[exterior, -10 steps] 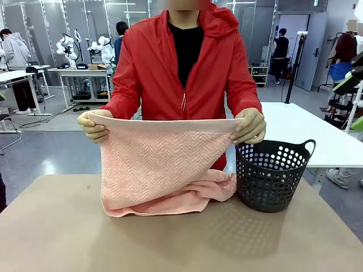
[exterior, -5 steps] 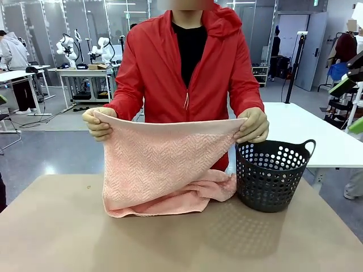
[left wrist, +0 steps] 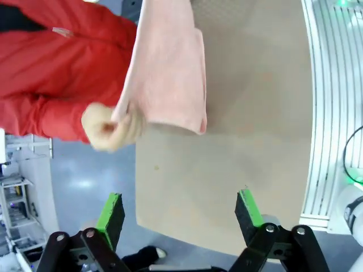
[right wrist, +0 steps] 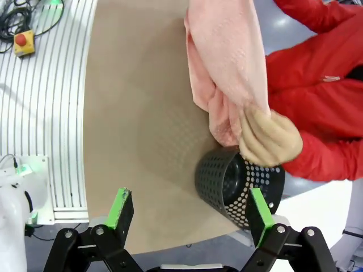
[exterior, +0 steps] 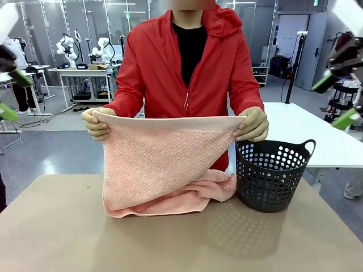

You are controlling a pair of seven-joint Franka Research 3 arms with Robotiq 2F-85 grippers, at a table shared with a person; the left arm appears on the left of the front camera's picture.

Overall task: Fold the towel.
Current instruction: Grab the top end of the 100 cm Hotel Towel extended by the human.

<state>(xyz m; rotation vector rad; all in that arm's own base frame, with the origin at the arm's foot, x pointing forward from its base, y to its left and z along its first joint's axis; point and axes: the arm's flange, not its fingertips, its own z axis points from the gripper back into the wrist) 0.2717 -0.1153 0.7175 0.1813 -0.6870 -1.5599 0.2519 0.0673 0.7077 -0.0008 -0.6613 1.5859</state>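
Note:
The person at the far side holds the salmon-pink towel (exterior: pixel 159 164) up by its top hem, one hand (exterior: pixel 96 123) at each corner (exterior: pixel 254 124). Its lower part lies bunched on the brown table (exterior: pixel 181 238). My left gripper (exterior: pixel 14 95) hangs high at the upper left, blurred, well away from the towel, jaws open and empty. My right gripper (exterior: pixel 336 101) hangs high at the upper right, also open and empty. From above, the left gripper (left wrist: pixel 179 214) sees the towel (left wrist: pixel 170 73) at a slant. The right gripper (right wrist: pixel 189 211) sees the towel (right wrist: pixel 227 62) beside the basket.
A black perforated basket (exterior: pixel 272 173) stands on the table just right of the towel, and it also appears in the right wrist view (right wrist: pixel 238 184). The table's near half is bare. A white table (exterior: pixel 317 136) stands behind the basket at the right.
Both grippers have come into the front view at the upper corners. The person still holds the towel up in about the same place.

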